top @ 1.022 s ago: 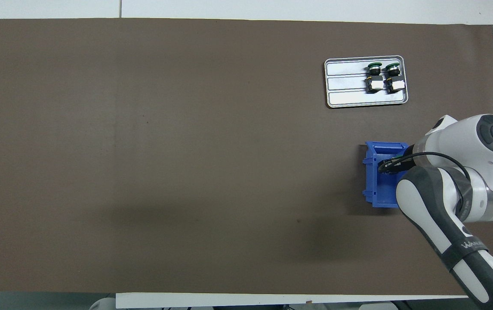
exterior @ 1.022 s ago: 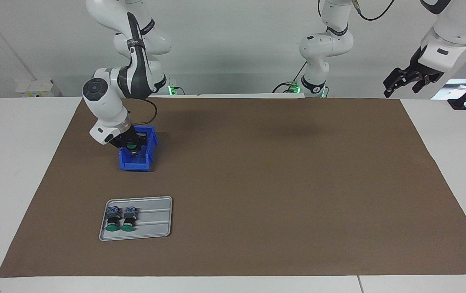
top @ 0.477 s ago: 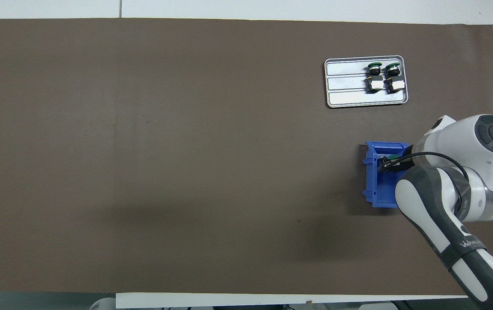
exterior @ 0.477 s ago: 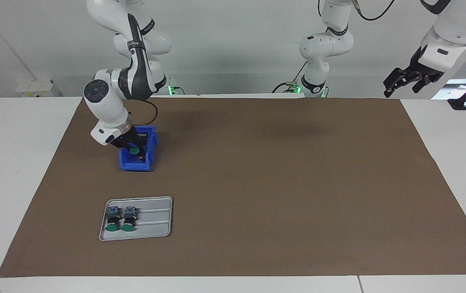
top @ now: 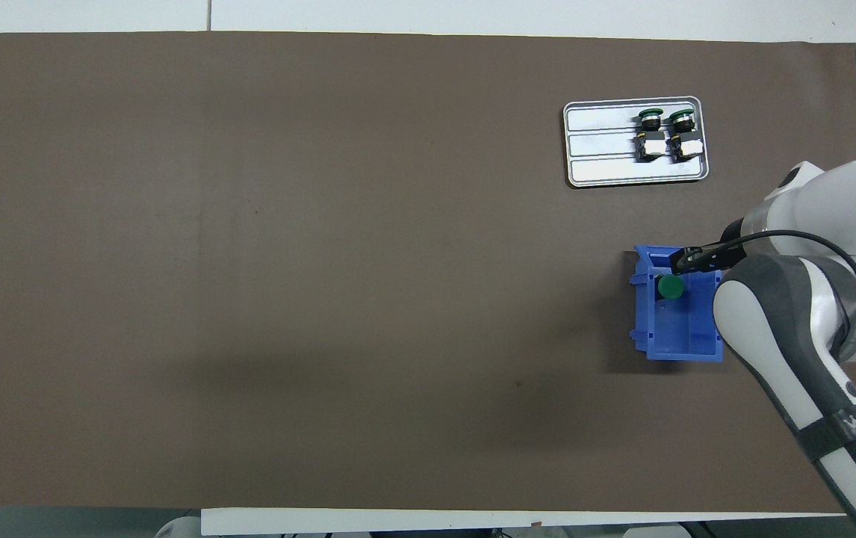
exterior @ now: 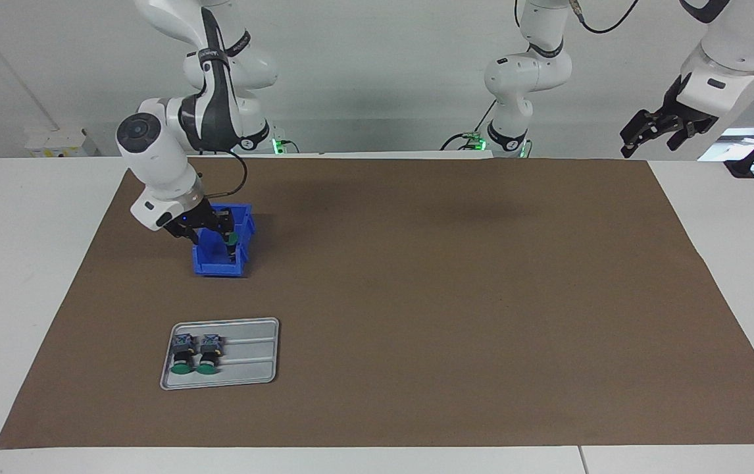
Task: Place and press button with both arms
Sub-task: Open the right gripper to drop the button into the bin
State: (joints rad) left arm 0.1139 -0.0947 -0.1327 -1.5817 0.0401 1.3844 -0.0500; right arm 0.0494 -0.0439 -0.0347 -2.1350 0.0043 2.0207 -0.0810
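Observation:
A green-capped button (exterior: 233,238) (top: 670,286) stands inside the blue bin (exterior: 218,266) (top: 678,345), against the wall that faces the table's middle. My right gripper (exterior: 209,228) (top: 686,259) hangs over the bin's part farthest from the robots, just beside the button, open and holding nothing. Two more buttons (exterior: 183,354) (exterior: 208,353) lie side by side on the grey tray (exterior: 252,355) (top: 600,142), farther from the robots than the bin. My left gripper (exterior: 654,130) waits open, high in the air at the left arm's end of the table.
A brown mat (exterior: 456,296) covers most of the white table (exterior: 22,263). The bin and the tray both sit toward the right arm's end. The right arm's elbow (top: 794,314) overhangs the bin's side.
The right gripper has risen a little out of the bin and opened. The green button, earlier under its fingers, now shows alone in the bin. The left arm has stayed put.

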